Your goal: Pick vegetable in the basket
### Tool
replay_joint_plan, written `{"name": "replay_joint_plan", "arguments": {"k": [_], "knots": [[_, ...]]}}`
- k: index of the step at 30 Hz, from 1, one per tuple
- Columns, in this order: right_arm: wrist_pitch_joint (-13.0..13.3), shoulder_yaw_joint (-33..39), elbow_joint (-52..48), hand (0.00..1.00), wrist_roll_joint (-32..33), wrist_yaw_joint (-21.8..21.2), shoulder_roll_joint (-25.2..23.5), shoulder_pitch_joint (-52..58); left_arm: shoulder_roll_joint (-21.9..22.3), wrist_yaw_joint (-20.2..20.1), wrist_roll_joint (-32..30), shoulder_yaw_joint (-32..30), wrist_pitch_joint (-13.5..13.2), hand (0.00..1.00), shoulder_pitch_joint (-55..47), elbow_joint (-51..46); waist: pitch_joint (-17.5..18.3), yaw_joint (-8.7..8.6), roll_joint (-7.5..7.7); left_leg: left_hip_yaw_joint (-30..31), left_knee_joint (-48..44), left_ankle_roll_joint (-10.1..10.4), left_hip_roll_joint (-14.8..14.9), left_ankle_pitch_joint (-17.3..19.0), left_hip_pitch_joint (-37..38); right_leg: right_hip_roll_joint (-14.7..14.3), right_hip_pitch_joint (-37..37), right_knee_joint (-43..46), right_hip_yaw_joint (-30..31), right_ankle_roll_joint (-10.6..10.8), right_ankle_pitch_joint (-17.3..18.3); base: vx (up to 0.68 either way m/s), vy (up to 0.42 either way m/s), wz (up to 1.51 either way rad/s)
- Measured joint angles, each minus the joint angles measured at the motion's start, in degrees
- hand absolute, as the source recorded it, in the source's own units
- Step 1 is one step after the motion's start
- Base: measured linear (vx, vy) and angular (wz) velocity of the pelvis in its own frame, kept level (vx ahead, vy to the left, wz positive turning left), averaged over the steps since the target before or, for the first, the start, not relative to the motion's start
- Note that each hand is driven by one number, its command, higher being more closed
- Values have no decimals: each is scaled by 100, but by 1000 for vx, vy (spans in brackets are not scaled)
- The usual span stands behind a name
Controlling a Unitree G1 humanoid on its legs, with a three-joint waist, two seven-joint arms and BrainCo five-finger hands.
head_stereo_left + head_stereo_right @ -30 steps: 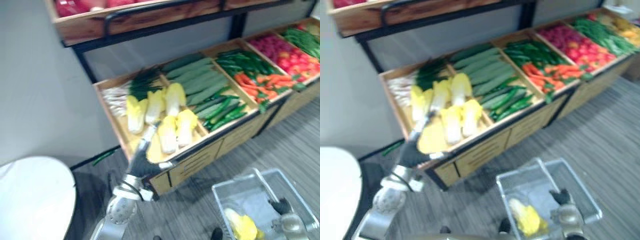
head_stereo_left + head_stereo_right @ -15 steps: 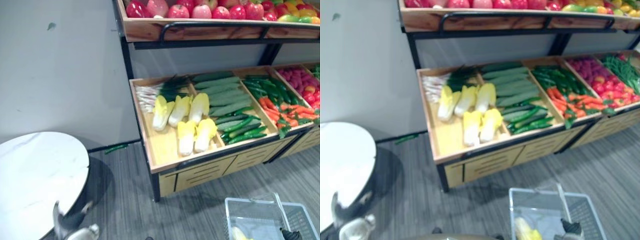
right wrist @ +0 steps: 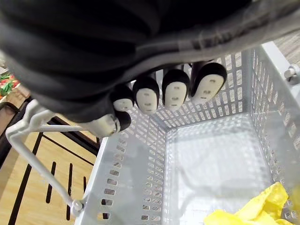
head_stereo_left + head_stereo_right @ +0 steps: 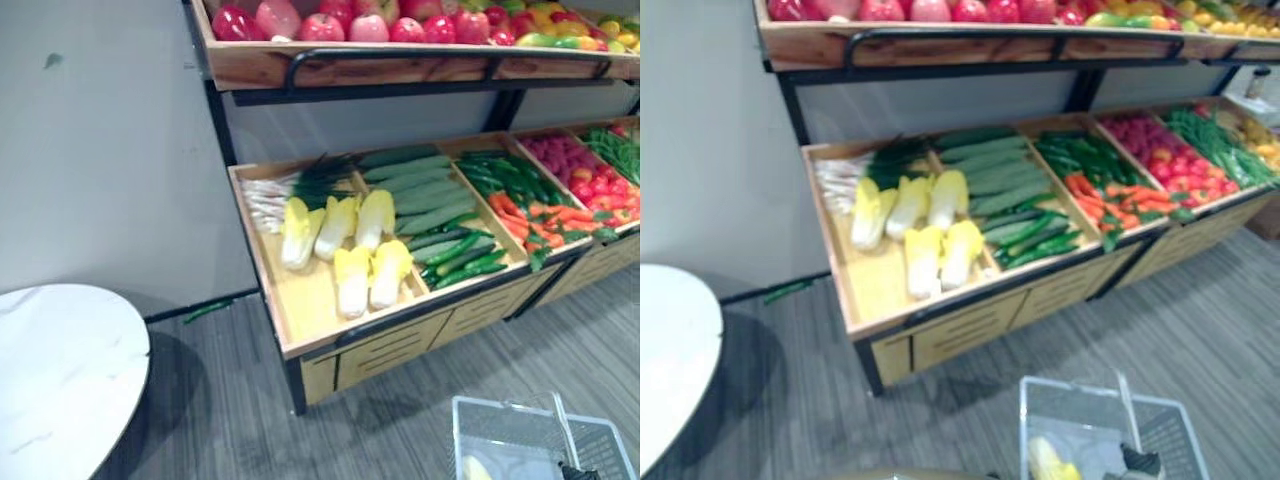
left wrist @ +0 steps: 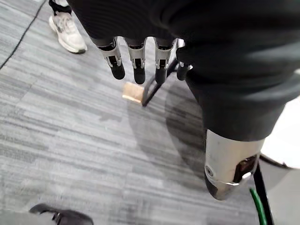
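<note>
- The produce stand fills the upper half of the head views, from about 10 o'clock across to 3 o'clock. Its slanted wooden bins sit under an upper shelf lined with apples.
- The grey striped floor spreads below the stand. A slim green vegetable lies on it by the wall, at about 9 o'clock.
- A round white table sits at 8 o'clock, well apart from the stand.
- The pale slotted basket hangs from the right hand above the floor at 5 o'clock, in front of the stand and clear of it.
- In the leftmost bin, five yellow cabbages lie side by side. At their 2 o'clock are long cucumbers, and farther toward 3 o'clock are carrots.
- One yellow picked cabbage already lies inside the basket, against its near wall. The right wrist view shows its leaves in a corner of the basket floor.
- The right hand is over the basket with its fingers curled around the white handle, and its thumb closes against the bar.
- The left hand hangs over bare floor with its fingers straight, side by side and holding nothing. Its thumb stands apart from them.
- A person's pale shoe rests on the floor beyond the left fingers.
</note>
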State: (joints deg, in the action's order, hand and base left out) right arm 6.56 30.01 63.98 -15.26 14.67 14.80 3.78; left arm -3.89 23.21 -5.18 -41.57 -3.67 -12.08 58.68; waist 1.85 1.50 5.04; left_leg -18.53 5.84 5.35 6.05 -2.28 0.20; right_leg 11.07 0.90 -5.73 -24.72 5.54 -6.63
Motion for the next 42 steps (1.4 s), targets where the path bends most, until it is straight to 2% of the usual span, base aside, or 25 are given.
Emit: {"name": "replay_joint_plan", "arguments": {"k": [4, 10, 12, 14, 15, 17, 18, 19, 20, 21, 22, 24, 26, 28, 30, 31, 32, 33, 34, 35, 36, 37, 38, 42], "knots": [[1, -137, -1, 100, 0, -1, 14, -36, 20, -214, -42, 412, 1, 0, 42, 68, -2, -56, -1, -70, 0, 5, -4, 19, 39, 3, 5, 10, 54, -1, 0, 15, 0, -12], [3, -232, -12, 100, -1, -74, 76, -132, 36, -612, -70, 1049, -29, 0, -21, 64, -147, 12, -20, -463, -50, 16, 4, 161, 402, 27, -11, 278, 483, -15, 89, 10, 12, -31], [15, -168, -29, 100, 8, -100, 50, -142, 28, -688, -75, 1138, -79, 0, 10, 46, -298, -22, 16, -458, -557, -6, 63, 436, 303, 136, -1, 513, 514, 6, 197, -14, 27, -9], [7, -3, -123, 100, 53, -106, 21, -119, -10, -867, -111, 1334, -85, 0, 64, 57, -517, -99, 81, -428, -1650, -37, 266, 1013, -147, 240, 243, 944, 568, 79, 307, -65, 43, -8], [2, 61, -193, 100, 52, -108, -3, -121, -22, -882, -139, 1384, -85, 0, 84, 65, -549, -107, 44, -441, -1893, -48, 312, 1124, -271, 249, 325, 1009, 615, 90, 304, -82, 93, -26], [-3, 101, -527, 100, 51, -102, -59, -91, -71, -914, -244, 1606, -80, 0, 121, 87, -657, -116, 35, -594, -2382, -124, 423, 1397, -587, 267, 575, 1118, 833, 279, 145, -92, 108, -48], [0, 39, -767, 100, 47, -100, -80, -95, -101, -929, -284, 1717, -79, 0, 182, 106, -739, -117, -7, -828, -2570, -207, 519, 1523, -721, 205, 790, 1035, 986, 356, -248, -176, 157, -110], [25, -100, -966, 100, 48, -107, -63, -131, -94, -948, -411, 1706, -72, 0, 207, 129, -826, -113, -85, -1221, -2538, -384, 635, 1492, -689, 31, 885, 519, 1081, 381, -1141, -213, 173, -139], [43, -214, -1033, 100, 44, -116, -14, -194, -45, -963, -481, 1713, -80, 0, 141, 137, -879, -49, -221, -1511, -2471, -486, 764, 1434, -666, -28, 899, 359, 982, 442, -1330, -271, 215, -159], [47, -379, -1158, 100, -4, -117, 60, -256, -31, -982, -627, 1765, -87, 0, 159, 143, -979, -95, -302, -1876, -2275, -590, 833, 1379, -542, 56, 1025, 1273, 123, -179, -751, -244, 226, -157], [58, -570, -1143, 100, 4, -160, 49, -259, -65, -1003, -754, 1916, -102, 0, 149, 111, -997, -128, -300, -2250, -2033, -627, 842, 1285, -331, 291, 1027, 2366, -669, -541, 68, -216, 256, -174], [114, -909, -1115, 100, -19, -199, -75, -387, -148, -1081, -869, 2174, -117, 0, 35, 96, -1015, -115, -231, -3033, -1798, -627, 859, 1184, 38, 546, 720, 3460, -1361, -536, 819, -116, 155, -184], [132, -1030, -990, 100, -10, -308, -219, -480, -144, -1139, -871, 2268, -117, 0, 73, 69, -1004, -121, -206, -3535, -1799, -629, 895, 1182, 185, 645, 462, 3757, -1486, -464, 1080, -62, 6, -153], [131, -1032, -723, 100, 14, -367, -371, -636, -128, -1221, -870, 2337, -129, 0, 178, 7, -987, -125, -180, -4117, -1853, -636, 980, 1186, 290, 737, 243, 3776, -1565, -456, 1289, -41, -88, -156], [124, -1026, -658, 100, 51, -367, -372, -685, -92, -1230, -866, 2336, -134, 0, 236, -20, -1000, -160, -225, -4551, -1974, -635, 1118, 1185, 359, 797, 313, 3822, -1645, -489, 1442, -60, -193, -121], [109, -1028, -611, 100, 46, -381, -342, -675, -78, -1230, -863, 2337, -128, 0, 254, -12, -993, -169, -215, -4752, -2061, -621, 1177, 1180, 426, 830, 379, 3871, -1688, -565, 1625, -77, -301, -90], [77, -981, -522, 100, 57, -373, -322, -685, -73, -1236, -862, 2340, -123, 0, 268, 2, -987, -214, -179, -4887, -2262, -529, 1284, 1223, 469, 725, 418, 3748, -1660, -567, 1755, -73, -327, -84], [56, -927, -498, 100, 56, -352, -299, -615, -50, -1234, -860, 2333, -112, 0, 280, 20, -951, -230, -217, -4874, -2338, -440, 1325, 1218, 417, 523, 419, 3482, -1545, -525, 1777, -91, -280, -81], [41, -938, -518, 100, 55, -364, -239, -584, 18, -1239, -857, 2346, -118, 0, 272, 24, -823, -190, -361, -4809, -2255, -423, 1375, 1120, 203, 157, 390, 2845, -1311, -515, 1777, -145, -255, -90], [36, -976, -529, 100, 42, -362, -225, -574, 40, -1235, -854, 2345, -118, 0, 283, 27, -768, -152, -379, -4818, -2165, -427, 1353, 998, 95, -94, 380, 2257, -1128, -514, 1778, -167, -231, -94], [30, -996, -523, 100, 42, -372, -209, -570, 47, -1234, -850, 2345, -118, 0, 302, 36, -770, -148, -400, -4842, -2168, -459, 1377, 937, 69, -202, 371, 2021, -1060, -508, 1763, -158, -191, -74], [17, -1021, -518, 100, 50, -375, -238, -529, 74, -1233, -847, 2342, -114, 0, 352, 76, -749, -175, -492, -4844, -2197, -433, 1475, 824, 12, -382, 342, 1759, -1030, -553, 1619, -102, -138, -33], [-27, -1010, -509, 100, 66, -355, -296, -418, 84, -1226, -849, 2341, -123, 0, 358, 62, -742, -222, -505, -4832, -2206, -387, 1528, 752, 71, -522, 203, 1540, -1025, -580, 1540, -84, -110, -15], [-33, -1093, -534, 100, 46, -365, -325, -244, 75, -1218, -850, 2340, -119, 0, 335, 62, -686, -286, -548, -4820, -2602, -373, 1830, 699, 241, -796, -114, 1072, -940, -644, 1348, -78, -51, -17]]}}
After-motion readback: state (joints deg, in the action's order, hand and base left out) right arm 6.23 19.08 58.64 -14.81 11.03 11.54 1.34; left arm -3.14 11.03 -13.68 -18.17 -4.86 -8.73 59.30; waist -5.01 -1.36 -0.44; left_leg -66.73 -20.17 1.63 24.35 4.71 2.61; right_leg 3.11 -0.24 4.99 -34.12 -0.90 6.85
